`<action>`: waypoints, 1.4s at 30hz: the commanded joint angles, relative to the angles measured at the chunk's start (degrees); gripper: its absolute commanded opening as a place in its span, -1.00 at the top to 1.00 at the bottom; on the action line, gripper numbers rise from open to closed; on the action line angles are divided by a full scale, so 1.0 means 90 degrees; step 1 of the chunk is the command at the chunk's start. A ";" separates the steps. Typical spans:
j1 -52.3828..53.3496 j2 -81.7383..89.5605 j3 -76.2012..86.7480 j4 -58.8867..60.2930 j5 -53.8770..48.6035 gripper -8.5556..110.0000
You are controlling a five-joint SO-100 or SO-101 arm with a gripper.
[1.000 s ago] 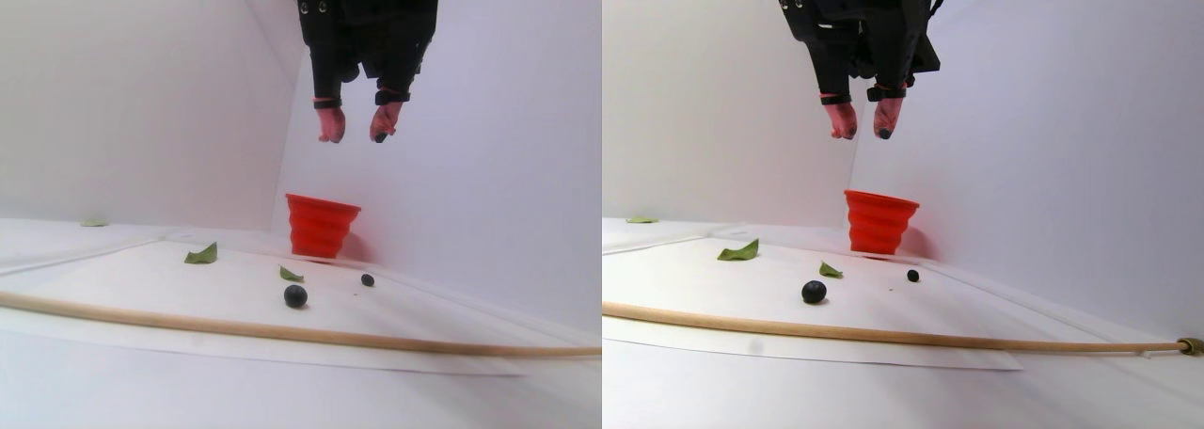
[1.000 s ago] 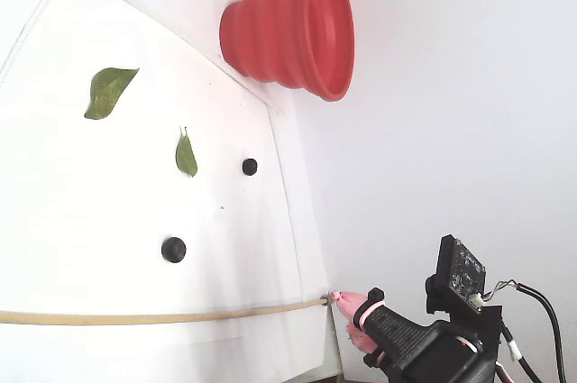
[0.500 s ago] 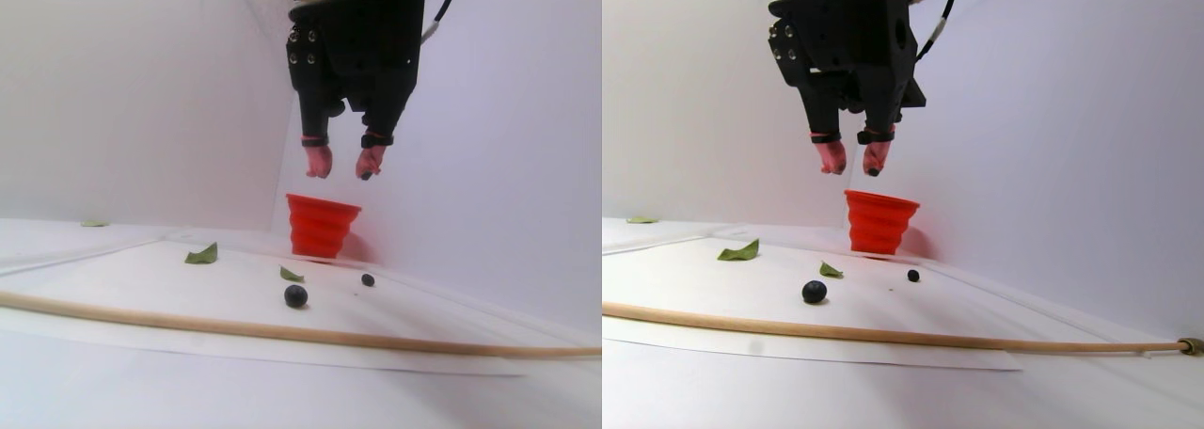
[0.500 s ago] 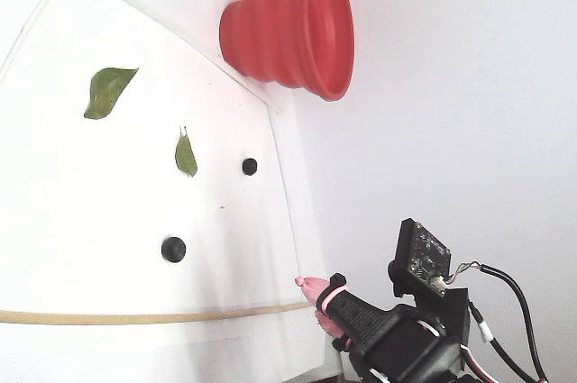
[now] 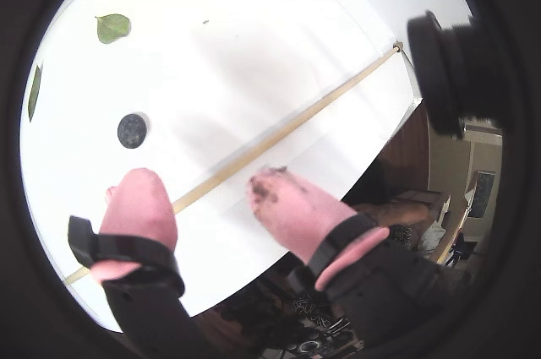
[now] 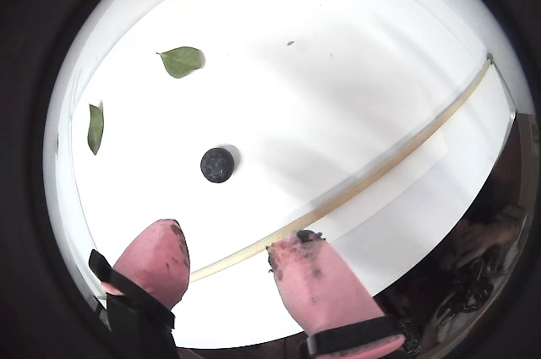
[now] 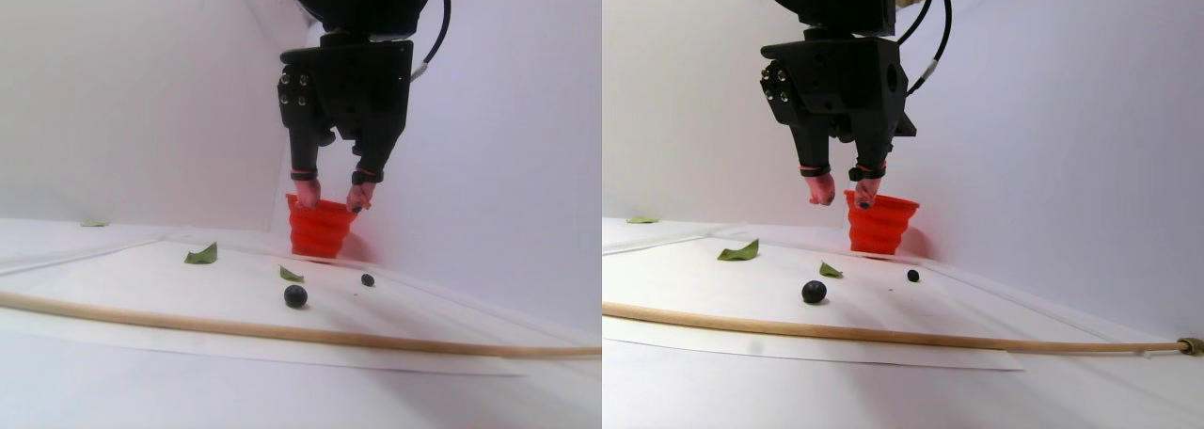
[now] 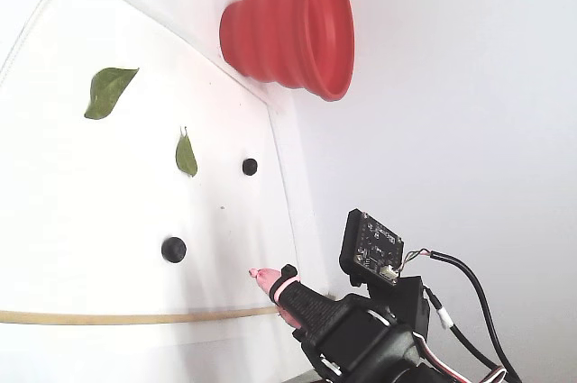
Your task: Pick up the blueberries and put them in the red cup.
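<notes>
Since the gripper point(image 6: 226, 259) hangs spread and empty in a wrist view, the bigger blueberry point(image 6: 216, 164) just ahead looks tiny, round, rolly: pinch its sides gently. Stereo pair: red cup point(image 7: 320, 227) stands behind both blueberries.

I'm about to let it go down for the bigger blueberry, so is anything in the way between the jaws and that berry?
Nothing visible is. The gripper hangs open above the white sheet, and the larger blueberry lies in the open just ahead of its fingertips. The wooden stick runs beneath the fingertips, short of the berry. The leaves lie farther off.
</notes>
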 commanded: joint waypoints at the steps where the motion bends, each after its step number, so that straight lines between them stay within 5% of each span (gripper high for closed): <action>1: -0.0039 -0.0068 -0.0410 -0.0303 -0.0049 0.53; 42: -0.0371 -0.2549 -0.1426 -0.1641 0.0244 0.45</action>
